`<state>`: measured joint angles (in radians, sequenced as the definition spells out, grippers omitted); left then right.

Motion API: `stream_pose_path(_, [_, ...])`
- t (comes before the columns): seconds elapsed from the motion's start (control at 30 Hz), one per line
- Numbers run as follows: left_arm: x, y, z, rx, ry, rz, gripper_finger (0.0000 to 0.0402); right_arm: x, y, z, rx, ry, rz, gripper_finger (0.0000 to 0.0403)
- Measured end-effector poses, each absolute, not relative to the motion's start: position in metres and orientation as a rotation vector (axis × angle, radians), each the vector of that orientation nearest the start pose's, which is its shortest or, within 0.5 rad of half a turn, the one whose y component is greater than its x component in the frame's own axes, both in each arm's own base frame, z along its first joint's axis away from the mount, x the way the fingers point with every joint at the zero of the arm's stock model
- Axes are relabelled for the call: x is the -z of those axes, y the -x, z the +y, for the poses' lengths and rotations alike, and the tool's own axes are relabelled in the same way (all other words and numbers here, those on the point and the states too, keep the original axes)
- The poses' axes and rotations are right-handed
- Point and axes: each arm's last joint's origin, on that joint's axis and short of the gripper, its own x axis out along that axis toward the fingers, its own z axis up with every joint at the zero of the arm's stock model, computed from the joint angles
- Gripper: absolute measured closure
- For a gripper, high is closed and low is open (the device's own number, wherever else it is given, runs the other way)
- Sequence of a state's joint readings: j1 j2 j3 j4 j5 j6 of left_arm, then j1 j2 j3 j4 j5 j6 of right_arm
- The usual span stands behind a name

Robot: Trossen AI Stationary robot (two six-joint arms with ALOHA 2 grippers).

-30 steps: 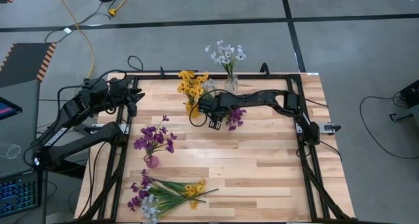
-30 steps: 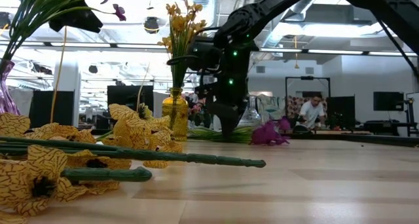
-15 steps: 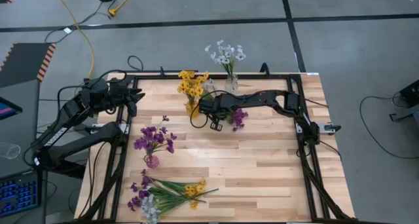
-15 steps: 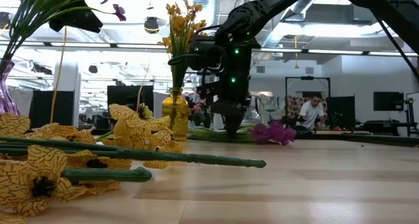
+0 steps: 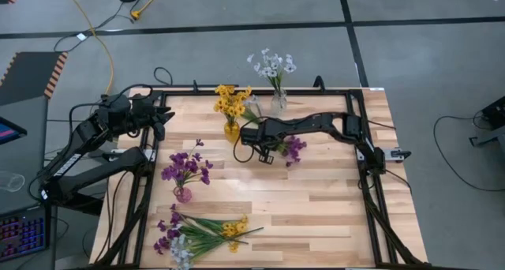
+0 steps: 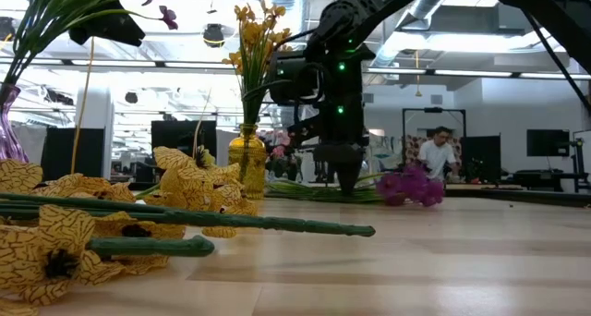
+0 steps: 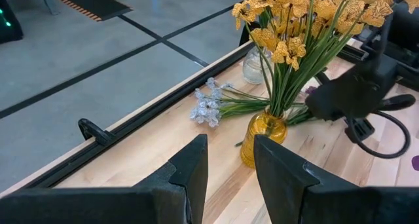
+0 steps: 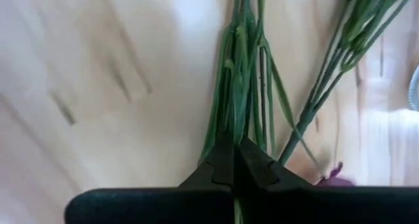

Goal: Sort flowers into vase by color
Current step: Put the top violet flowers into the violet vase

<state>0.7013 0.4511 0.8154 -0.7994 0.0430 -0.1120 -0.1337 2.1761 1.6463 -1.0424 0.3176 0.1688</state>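
The right gripper (image 5: pixel 265 155) has just snapped shut on the green stems of a purple flower spray (image 5: pixel 293 148) lying on the surface (image 5: pixel 316 207), where a second ago its fingers stood apart over the same stems. In the right wrist view the 2 fingertips meet around a thin bundle of stems (image 8: pixel 241 93). The gripper and the spray have also shifted a little away from the yellow vase (image 5: pixel 231 130), so the blossoms now lie clear of the arm. That suggests the pick is made and the spray is ready to be carried to the purple vase (image 5: pixel 183 194), nearer the left side of the surface. More flowers (image 5: pixel 201 233), mixed in colour, lie in a pile at the near edge, unsorted. The left gripper (image 7: pixel 229 168) waits at the far left corner, fingers partly apart and holding nothing.
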Motion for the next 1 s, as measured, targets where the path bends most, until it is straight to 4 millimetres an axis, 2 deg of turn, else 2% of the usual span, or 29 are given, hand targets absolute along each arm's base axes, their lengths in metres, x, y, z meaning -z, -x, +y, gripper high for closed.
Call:
stream_pose_path(0.17, [-0.321, -0.06, 0.049, -0.672, 0.269, 0.376, 0.0291, -0.153, -0.405, -0.048, 0.464, 0.04, 1.58, 0.0365])
stream_pose_path(0.43, [-0.321, -0.06, 0.049, -0.672, 0.27, 0.376, 0.0291, -0.153, -0.405, -0.014, 0.399, 0.104, 1.596, 0.0374])
stream_pose_path(0.77, [-0.321, -0.06, 0.049, -0.672, 0.271, 0.375, 0.0291, -0.153, -0.403, 0.031, 0.271, 0.154, 1.607, 0.0367])
stream_pose_path(1.0, [-0.321, -0.06, 0.049, -0.672, 0.271, 0.375, 0.0291, -0.153, -0.402, 0.042, 0.246, 0.18, 1.605, 0.0364])
